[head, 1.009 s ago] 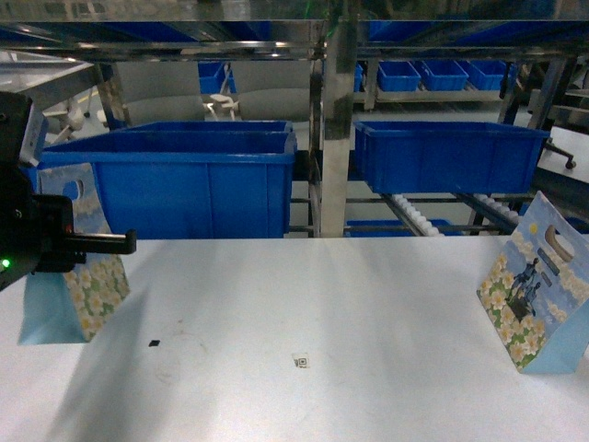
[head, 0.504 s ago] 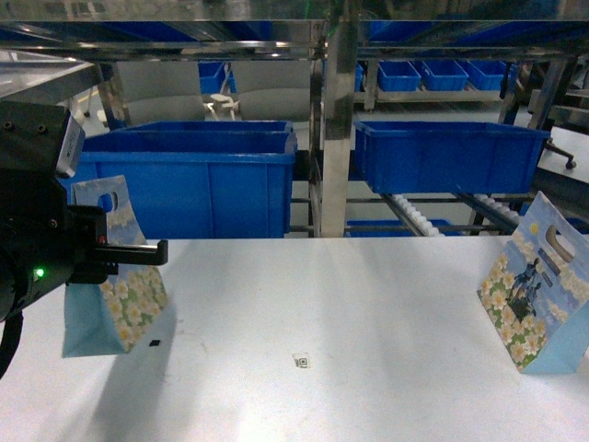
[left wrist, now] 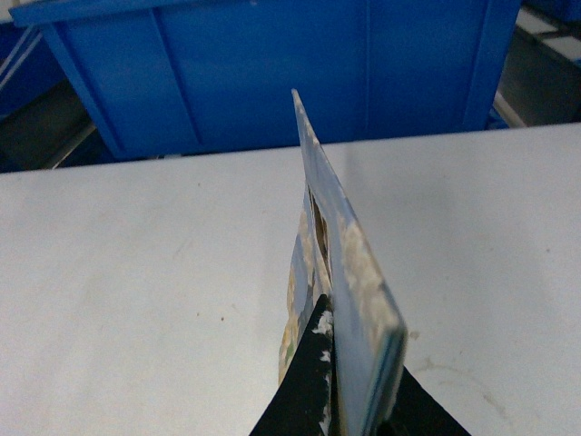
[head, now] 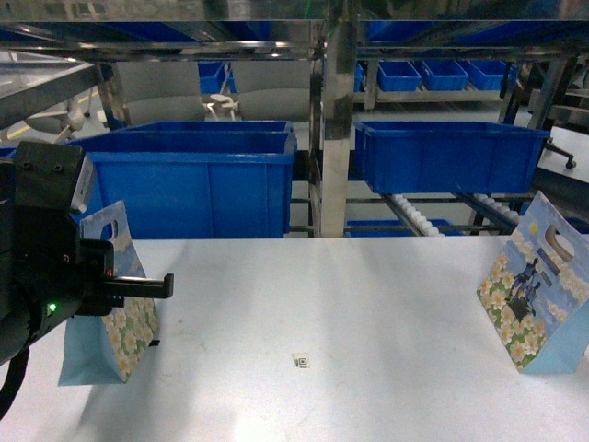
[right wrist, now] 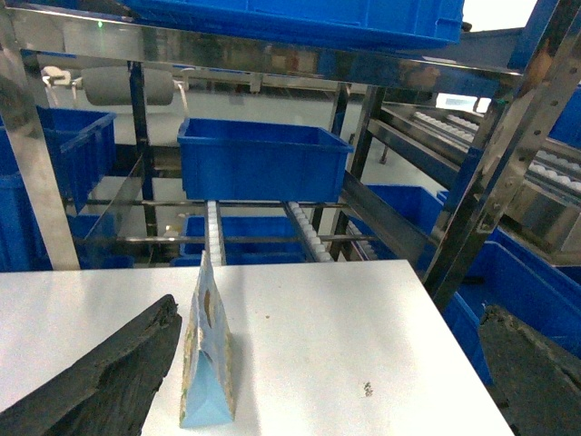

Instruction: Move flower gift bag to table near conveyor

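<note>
Paper, thin and printed with daisies: the flower gift bag [head: 112, 308] hangs at the left of the head view, pinched around mid-height by the left tool [head: 129, 287], its base at or just above the white counter [head: 368, 304]; contact there I cannot confirm. Blue bins [head: 198, 180] and the roller conveyor [head: 419, 217] stand behind. A second flower bag [head: 538, 295] stands at the far right edge of the counter, untouched.

Against the frame a second back, the held bag has travelled rightward and come lower, now near the small black speck; the bag at right has not moved, nor the code sticker [head: 300, 361].

Left wrist view: black jaws clenched on the flower gift bag [left wrist: 349, 300], which runs edge-on away from the camera, flat and narrow, handle cut-out showing partway up.

Right wrist view: dark fingers [right wrist: 100, 386] spread wide with nothing between them, released, above the counter [right wrist: 309, 336]; the second flower bag [right wrist: 207, 359] stands edge-on just beside the left finger. Conveyor [right wrist: 304, 232] rollers run beyond.

Handling judgement: very light, creases easily, likely to swing or tip when let go. Best held at the stiffened top edge by the handle hole, not the soft side panels.
</note>
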Tool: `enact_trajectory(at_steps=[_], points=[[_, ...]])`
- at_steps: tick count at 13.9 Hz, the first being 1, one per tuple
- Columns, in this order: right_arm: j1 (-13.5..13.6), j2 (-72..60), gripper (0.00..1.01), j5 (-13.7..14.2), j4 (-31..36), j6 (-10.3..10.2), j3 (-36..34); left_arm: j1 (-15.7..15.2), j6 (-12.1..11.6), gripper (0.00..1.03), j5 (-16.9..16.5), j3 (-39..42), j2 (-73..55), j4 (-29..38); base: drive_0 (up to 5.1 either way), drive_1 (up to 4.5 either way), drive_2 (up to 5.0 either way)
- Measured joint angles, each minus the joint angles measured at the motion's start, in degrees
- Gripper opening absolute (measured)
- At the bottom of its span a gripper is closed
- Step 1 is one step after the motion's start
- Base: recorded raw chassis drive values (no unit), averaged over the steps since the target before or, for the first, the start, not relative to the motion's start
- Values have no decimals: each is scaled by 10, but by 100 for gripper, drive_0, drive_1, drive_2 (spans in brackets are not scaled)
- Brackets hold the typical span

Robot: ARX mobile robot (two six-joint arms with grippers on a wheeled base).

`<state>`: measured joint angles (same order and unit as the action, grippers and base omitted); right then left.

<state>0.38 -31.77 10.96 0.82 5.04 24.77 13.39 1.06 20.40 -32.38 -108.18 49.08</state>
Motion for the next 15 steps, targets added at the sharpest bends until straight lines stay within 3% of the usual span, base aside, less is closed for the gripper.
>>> enact_trajectory(at_steps=[3, 5, 10, 13, 15], points=[[0, 0, 98, 0, 0, 0, 0, 24, -9, 2, 11, 2, 14, -89, 0, 0, 0], [0, 0, 98, 0, 0, 0, 0, 42, -22, 30, 10, 5, 43, -121, 0, 0, 0], [0, 0, 98, 0, 0, 0, 0, 48, -31, 100, -1, 17, 126, -155, 0, 0, 0], [0, 0, 98, 0, 0, 0, 0, 38, -31, 98, -29, 17, 199, -182, 0, 0, 0], [0, 0, 98, 0, 0, 0, 0, 23, -56, 98, -72, 21, 284, -193, 0, 0, 0]])
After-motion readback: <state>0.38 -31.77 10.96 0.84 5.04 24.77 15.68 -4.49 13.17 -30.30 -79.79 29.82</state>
